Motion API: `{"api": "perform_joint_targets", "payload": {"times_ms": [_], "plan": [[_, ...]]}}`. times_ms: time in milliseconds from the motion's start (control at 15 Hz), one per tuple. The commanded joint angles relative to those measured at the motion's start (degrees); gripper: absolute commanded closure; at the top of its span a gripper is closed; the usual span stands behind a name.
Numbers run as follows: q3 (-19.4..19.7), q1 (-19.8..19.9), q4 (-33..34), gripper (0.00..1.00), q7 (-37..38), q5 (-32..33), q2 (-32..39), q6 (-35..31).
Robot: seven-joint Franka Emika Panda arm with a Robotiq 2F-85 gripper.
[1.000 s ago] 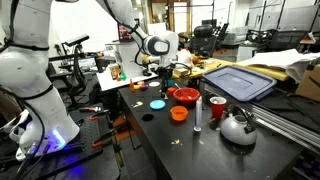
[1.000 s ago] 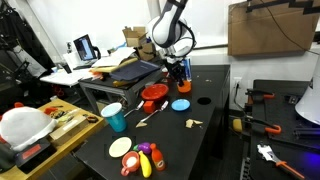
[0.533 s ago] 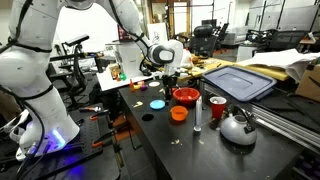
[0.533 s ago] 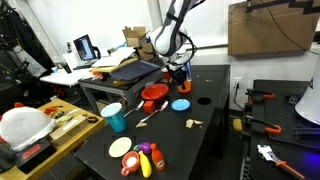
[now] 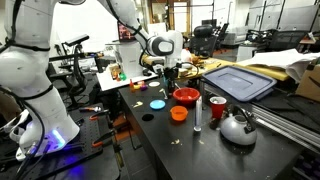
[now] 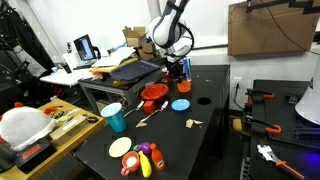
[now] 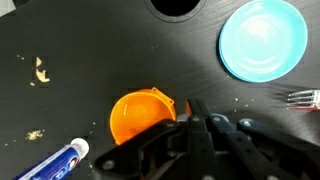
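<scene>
Gripper (image 7: pixel 195 112) jaws together, nothing clamped. In wrist view, orange cup (image 7: pixel 140 117) just beside fingertips at 9 o'clock; blue plate (image 7: pixel 262 38) at 1 o'clock, toothpaste tube (image 7: pixel 50 163) at 8.

flat overhead indoor light in both exterior views, medium bright, shadows soft and short. the black desk (image 5: pixel 160 142) shows a dull sheen, no hard glare. purple glow (image 5: pixel 55 138) at the robot's base. laptop screen (image 6: pixel 84 46) bright. both exterior views low-res, background mushy. wrist view: desk fairly sharp, tool (image 7: pixel 195 125) too close, dark and blurred; blue plate (image 7: pixel 262 38) bright, nearly washed out.
</scene>
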State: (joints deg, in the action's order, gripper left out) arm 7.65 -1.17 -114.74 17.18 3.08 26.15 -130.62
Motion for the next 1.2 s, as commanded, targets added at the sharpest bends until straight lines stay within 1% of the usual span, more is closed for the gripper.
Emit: {"api": "perform_joint_targets", "payload": {"times_ms": [0, 67, 333, 667, 733, 1133], "plan": [[0.37, -0.33, -1.09, 0.71, -2.24, 5.08, -0.82, 0.25], [0.67, -0.58, -0.88, 0.69, -1.88, 6.87, -0.30, 0.29], [0.41, 0.14, -0.47, 0.39, -2.77, 9.45, 1.90, -0.46], [0.13, 0.70, 0.50, 0.02, -3.60, 9.14, 4.19, -0.87], [0.12, 0.78, 0.97, 0.00, -4.14, 9.23, 4.71, -0.95], [-0.32, 1.77, 3.76, 0.00, -7.91, 8.77, 7.35, -3.04]]}}
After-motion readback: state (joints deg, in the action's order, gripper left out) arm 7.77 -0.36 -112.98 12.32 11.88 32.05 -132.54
